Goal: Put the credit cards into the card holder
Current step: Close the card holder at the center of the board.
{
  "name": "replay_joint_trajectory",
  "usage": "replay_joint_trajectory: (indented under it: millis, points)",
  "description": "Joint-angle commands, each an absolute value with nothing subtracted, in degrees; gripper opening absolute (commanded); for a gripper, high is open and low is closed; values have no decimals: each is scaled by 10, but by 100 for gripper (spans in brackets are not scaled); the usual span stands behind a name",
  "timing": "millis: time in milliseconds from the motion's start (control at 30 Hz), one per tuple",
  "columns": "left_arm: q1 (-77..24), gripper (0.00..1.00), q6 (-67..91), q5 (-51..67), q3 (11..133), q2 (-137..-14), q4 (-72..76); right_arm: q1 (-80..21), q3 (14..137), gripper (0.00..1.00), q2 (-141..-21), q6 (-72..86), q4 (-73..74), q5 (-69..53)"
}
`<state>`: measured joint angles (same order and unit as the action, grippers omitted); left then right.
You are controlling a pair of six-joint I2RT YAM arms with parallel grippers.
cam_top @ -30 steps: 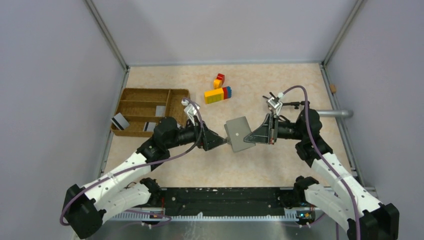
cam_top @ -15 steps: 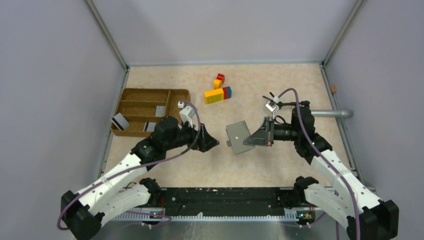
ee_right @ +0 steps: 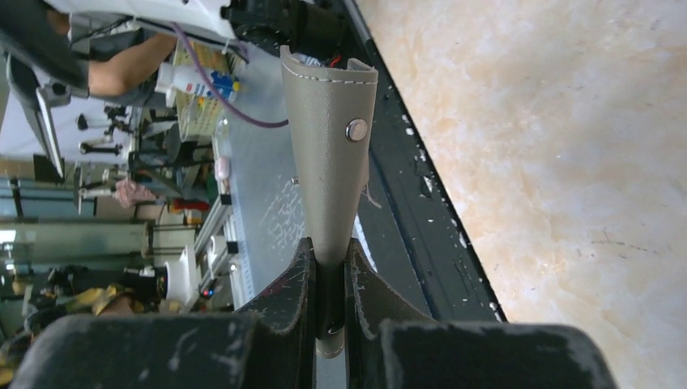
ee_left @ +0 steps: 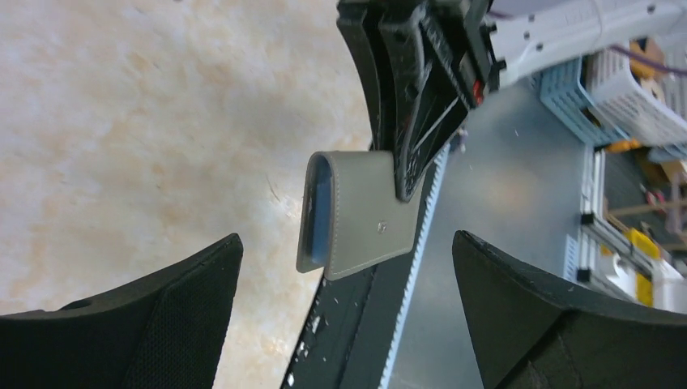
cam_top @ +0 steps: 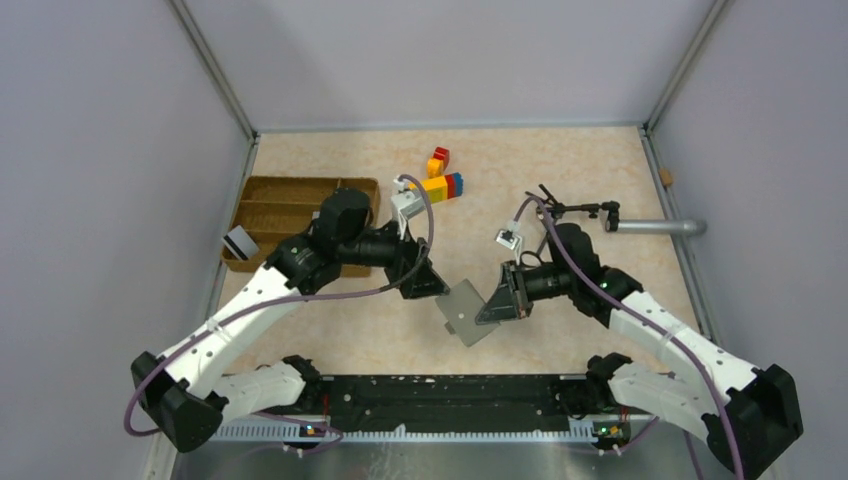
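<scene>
**Right pincer holds the card holder; left stands wide open**

The marbled beige table point(cam_top: 560, 165) carries both arms at its near edge; the brown wicker tray point(cam_top: 270, 187) sits at the far left, partly covered by the left arm. The right gripper point(cam_top: 493, 303) is pinched tight on one edge of the card holder point(cam_top: 466, 313), which juts out over the near middle of the table; the grey wallet is folded over, its stud facing outward and a blue lining showing in the gape. The left gripper point(cam_top: 425, 283) points at the wallet from just beside it, fingers point(ee_left: 186, 300) spread fully, gripping nothing. Coloured blocks point(cam_top: 440, 186) lie at the far middle. One credit card point(cam_top: 238, 243), dark-striped, shows at the tray's near left corner.
</scene>
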<state>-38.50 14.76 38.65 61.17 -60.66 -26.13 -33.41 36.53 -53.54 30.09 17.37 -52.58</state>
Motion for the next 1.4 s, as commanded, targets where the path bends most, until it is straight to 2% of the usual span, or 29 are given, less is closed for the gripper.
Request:
replay_joint_trajectory:
  millis: [0, 100, 200, 400, 500, 567, 667, 700, 733, 767, 833, 900, 1033, 1100, 1133, 1233, 1367]
  points:
    - [-384, 99, 102, 529, 585, -619, -271, -358, 404, 0, -539, 263, 127, -587]
    - [-383, 99, 119, 594, 569, -630, -244, -371, 411, 0, -546, 255, 112, -608]
    - [-383, 96, 138, 604, 553, -633, -210, -380, 424, 0, -561, 236, 121, -620]
    - [-385, 77, 174, 643, 530, -676, -161, -410, 448, 0, -590, 198, 146, -624]
    - [-393, 72, 180, 652, 526, -689, -154, -426, 463, 0, -602, 183, 160, -617]
    - [-402, 62, 185, 656, 519, -692, -145, -433, 473, 0, -611, 171, 176, -606]
    - [-416, 32, 193, 667, 503, -689, -130, -436, 488, 0, -616, 162, 194, -546]
    - [-419, 20, 195, 668, 498, -686, -130, -436, 490, 4, -612, 164, 198, -517]
    - [-420, 5, 194, 670, 495, -680, -133, -435, 489, 15, -604, 176, 197, -481]
    - [-420, 0, 195, 667, 492, -672, -138, -435, 487, 33, -591, 190, 195, -443]
    - [-420, 0, 214, 636, 479, -651, -133, -432, 477, 63, -566, 223, 190, -380]
    - [-420, 0, 260, 558, 447, -607, -89, -427, 457, 73, -538, 269, 171, -328]
    - [-420, 0, 385, 348, 342, -498, 69, -425, 394, 79, -477, 395, 127, -186]
    - [-420, 0, 465, 267, 275, -456, 162, -425, 335, 81, -450, 467, 40, -184]
    - [-420, 0, 505, 234, 245, -441, 207, -426, 306, 85, -438, 503, -21, -193]
    - [-421, 0, 594, 177, 188, -423, 333, -441, 220, 89, -422, 574, -183, -222]
    - [-422, 0, 604, 152, 185, -421, 331, -473, 204, 86, -438, 569, -243, -236]
